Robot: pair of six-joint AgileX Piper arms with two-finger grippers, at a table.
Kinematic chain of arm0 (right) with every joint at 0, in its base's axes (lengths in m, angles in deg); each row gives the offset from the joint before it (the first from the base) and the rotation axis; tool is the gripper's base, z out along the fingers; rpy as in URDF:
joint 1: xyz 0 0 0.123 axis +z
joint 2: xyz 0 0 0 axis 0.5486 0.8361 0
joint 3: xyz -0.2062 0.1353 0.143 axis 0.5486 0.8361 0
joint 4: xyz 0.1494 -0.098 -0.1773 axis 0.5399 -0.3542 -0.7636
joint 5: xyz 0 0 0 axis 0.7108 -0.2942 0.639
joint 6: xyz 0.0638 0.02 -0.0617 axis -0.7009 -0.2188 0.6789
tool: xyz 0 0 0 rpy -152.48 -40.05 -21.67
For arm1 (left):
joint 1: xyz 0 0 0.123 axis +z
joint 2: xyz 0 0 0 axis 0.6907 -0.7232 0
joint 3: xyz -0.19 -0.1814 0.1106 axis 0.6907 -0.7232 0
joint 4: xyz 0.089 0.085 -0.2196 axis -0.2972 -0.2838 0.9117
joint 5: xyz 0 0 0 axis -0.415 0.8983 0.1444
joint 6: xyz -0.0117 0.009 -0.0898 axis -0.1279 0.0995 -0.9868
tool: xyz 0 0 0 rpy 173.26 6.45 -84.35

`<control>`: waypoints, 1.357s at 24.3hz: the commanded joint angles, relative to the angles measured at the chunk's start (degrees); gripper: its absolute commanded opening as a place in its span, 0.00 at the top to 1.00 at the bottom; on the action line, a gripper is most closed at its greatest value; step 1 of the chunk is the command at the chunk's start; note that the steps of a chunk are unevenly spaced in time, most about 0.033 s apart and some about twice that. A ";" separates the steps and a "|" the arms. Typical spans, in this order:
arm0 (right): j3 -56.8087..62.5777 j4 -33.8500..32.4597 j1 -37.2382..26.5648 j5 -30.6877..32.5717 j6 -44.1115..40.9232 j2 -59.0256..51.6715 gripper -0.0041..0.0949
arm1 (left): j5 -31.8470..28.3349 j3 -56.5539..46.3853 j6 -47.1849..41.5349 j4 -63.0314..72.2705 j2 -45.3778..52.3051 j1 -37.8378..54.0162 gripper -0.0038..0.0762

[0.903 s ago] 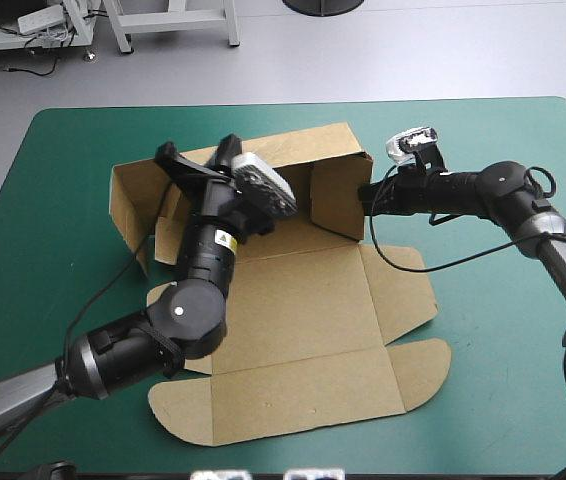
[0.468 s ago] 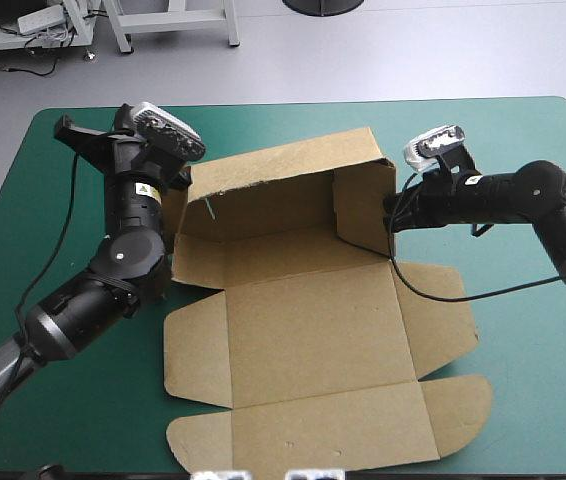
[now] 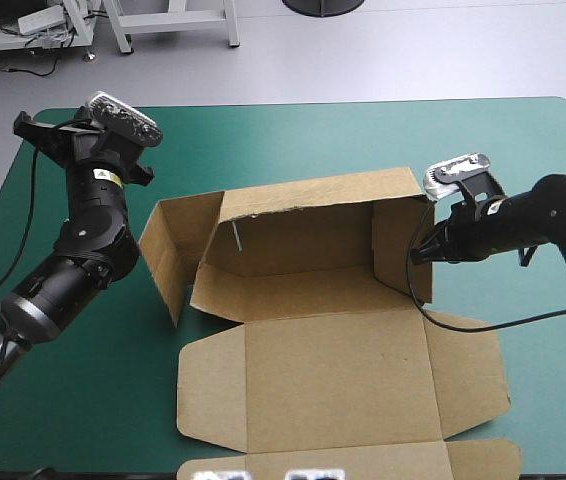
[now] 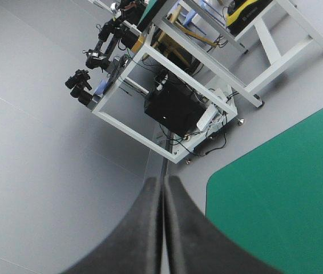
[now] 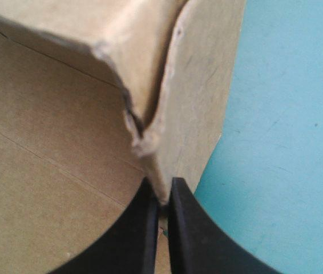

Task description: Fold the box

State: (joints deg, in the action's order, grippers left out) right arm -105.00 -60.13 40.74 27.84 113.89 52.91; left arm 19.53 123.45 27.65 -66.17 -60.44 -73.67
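1. Box of brown cut board (image 3: 333,340): lies on the teal-green table cover (image 3: 523,160), between the two grippers. Back wall and right side wall (image 3: 393,245) raised, lid panel (image 3: 338,375) flat toward the near edge.
2. Right gripper (image 5: 161,187): pinches the raised side wall by its outer edge, black fingers (image 5: 144,228) almost closed with the board between them. Probably holds it so to keep this wall upright and the corner in shape while the other side is not ready.
3. Just ahead of the right fingers: a creased, slightly torn corner where the side wall meets the back wall. Inside of the box to one side of the gripper, bare cover to the other.
4. Left gripper (image 4: 162,181): closed on nothing, fingers meeting in one point, lifted well away from the box and pointing out to the room. Seems parked there so as not to block the board.
5. Left side wall (image 3: 168,255): stands loose, swung outward, well apart from the left gripper, touched by nothing. Judged as the next part to bring in and tuck.
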 commanded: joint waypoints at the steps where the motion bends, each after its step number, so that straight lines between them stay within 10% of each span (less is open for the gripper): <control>1: -1.38 -2.03 -0.41 -1.97 -1.27 0.26 0.98 | -0.64 1.70 1.22 -2.02 1.96 0.23 0.96; 23: -10.84 -1.80 -0.41 -21.01 4.79 24.52 0.97 | -3.59 1.70 6.01 2.42 1.96 0.23 0.96; 33: -12.66 -0.63 -0.29 -22.80 6.59 24.68 0.61 | -3.84 1.70 6.12 2.80 1.96 0.23 0.96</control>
State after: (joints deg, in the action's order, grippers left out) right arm -115.45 -61.11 40.45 5.21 119.40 79.88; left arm 15.87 123.45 34.09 -60.67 -60.44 -73.46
